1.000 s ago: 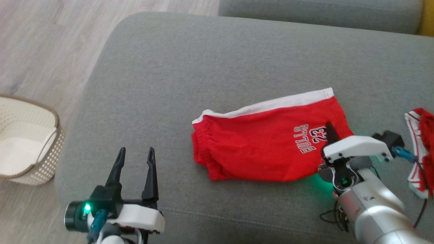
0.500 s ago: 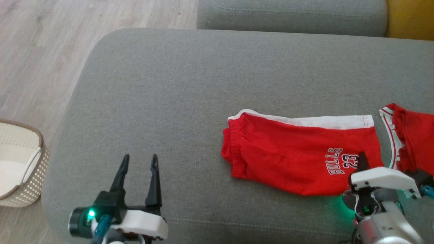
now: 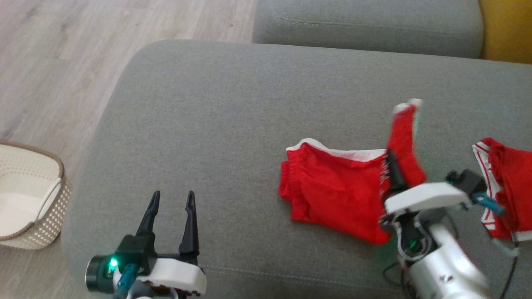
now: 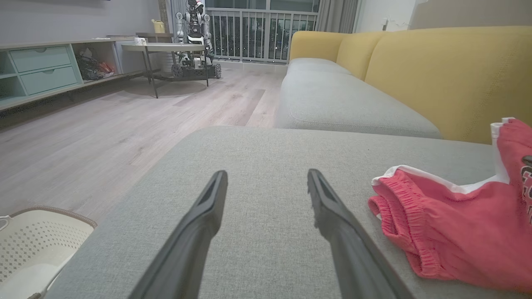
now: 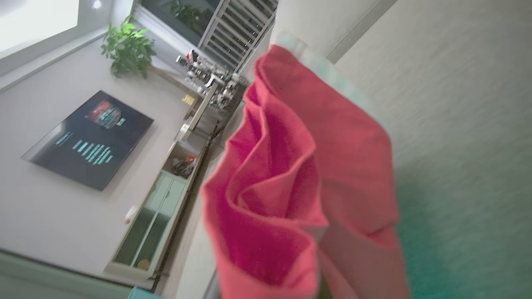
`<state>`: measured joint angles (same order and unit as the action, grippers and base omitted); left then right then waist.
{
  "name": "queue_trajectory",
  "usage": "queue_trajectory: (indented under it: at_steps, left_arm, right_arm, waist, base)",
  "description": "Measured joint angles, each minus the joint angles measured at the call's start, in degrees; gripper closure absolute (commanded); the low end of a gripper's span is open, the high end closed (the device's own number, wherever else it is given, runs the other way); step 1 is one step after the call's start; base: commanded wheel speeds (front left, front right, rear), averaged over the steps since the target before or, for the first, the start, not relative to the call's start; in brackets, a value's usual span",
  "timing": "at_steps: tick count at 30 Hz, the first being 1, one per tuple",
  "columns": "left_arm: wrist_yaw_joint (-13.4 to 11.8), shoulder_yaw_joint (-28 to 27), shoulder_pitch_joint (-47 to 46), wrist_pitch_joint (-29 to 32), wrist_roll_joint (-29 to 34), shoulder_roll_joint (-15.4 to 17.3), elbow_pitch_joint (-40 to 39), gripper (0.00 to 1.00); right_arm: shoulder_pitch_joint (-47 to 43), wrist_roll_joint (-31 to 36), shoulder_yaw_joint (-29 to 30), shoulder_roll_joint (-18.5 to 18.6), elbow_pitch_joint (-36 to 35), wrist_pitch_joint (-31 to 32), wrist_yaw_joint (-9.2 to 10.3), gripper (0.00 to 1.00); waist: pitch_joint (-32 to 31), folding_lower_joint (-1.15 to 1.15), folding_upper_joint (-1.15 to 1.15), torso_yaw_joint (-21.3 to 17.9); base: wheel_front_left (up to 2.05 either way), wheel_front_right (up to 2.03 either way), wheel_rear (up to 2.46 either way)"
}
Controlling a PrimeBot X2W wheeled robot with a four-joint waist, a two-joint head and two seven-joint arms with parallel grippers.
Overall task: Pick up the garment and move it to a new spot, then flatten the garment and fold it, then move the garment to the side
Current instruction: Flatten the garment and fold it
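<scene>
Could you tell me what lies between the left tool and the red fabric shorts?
Just bare grey fabric sofa cushion, plain in the head view.

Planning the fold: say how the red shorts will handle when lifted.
Likely floppy: the end shut in the right gripper stands up creased while the rest of the red shorts lies slumped on the sofa cushion. Probably light; a fingertip pinch lifts it.

A home living room: yellow-backed sofa (image 4: 449, 70), wall television (image 5: 89, 139), wooden floor (image 4: 104, 137).
</scene>
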<state>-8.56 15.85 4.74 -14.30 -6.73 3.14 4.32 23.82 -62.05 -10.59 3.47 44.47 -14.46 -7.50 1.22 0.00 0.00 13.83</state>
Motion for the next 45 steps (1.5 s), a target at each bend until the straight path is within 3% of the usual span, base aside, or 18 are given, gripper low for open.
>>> queue_trajectory:
  at_steps: [7,21,22,23,34,39,45]
  left_arm:
    - [0.1,0.1,0.7,0.0,0.0,0.0,0.4,0.0]
    - [0.2,0.3,0.9,0.0,0.0,0.0,1.2,0.0]
    - [0.2,0.4,0.9,0.0,-0.1,0.0,1.3,0.0]
    - [0.2,0.4,0.9,0.0,-0.1,0.0,1.4,0.0]
    - [0.0,1.4,0.9,0.0,-0.7,0.0,1.6,0.0]
    - [0.0,1.9,0.8,0.0,-1.1,0.0,1.6,0.0]
    - [0.1,3.5,0.2,0.0,-1.5,0.0,1.7,0.0]
  right_arm:
    - [-4.4,-4.7,-10.1,0.0,-5.1,0.0,0.0,1.0]
    - [-3.8,-7.9,-18.9,0.0,-3.4,0.0,0.0,1.0]
    - [-3.7,-8.8,-19.7,0.1,-3.5,0.0,0.0,0.84]
    - [-3.6,-9.7,-20.3,0.1,-3.4,0.0,0.0,0.0]
    - [-3.2,-9.7,-24.0,0.1,-7.0,0.0,0.0,0.0]
    - [-3.0,-8.1,-25.0,0.1,-4.9,0.0,0.0,0.0]
    - [0.2,4.6,-18.1,0.2,-1.0,0.0,0.0,0.0]
  waist:
    - [0.0,0.0,0.0,1.9]
    - [1.2,0.0,0.0,4.6]
    - [1.3,0.0,0.0,4.7]
    - [1.3,0.0,0.0,4.8]
    - [1.8,0.0,0.0,4.5]
    - [2.4,0.0,0.0,4.7]
    - [3.3,0.0,0.0,6.2]
  base:
    - [0.0,0.0,0.0]
    - [0.0,0.0,0.0]
    - [0.0,0.0,0.0]
    - [0.0,0.0,0.0]
    - [0.0,0.0,0.0]
    - [0.0,0.0,0.0]
    - [0.0,0.0,0.0]
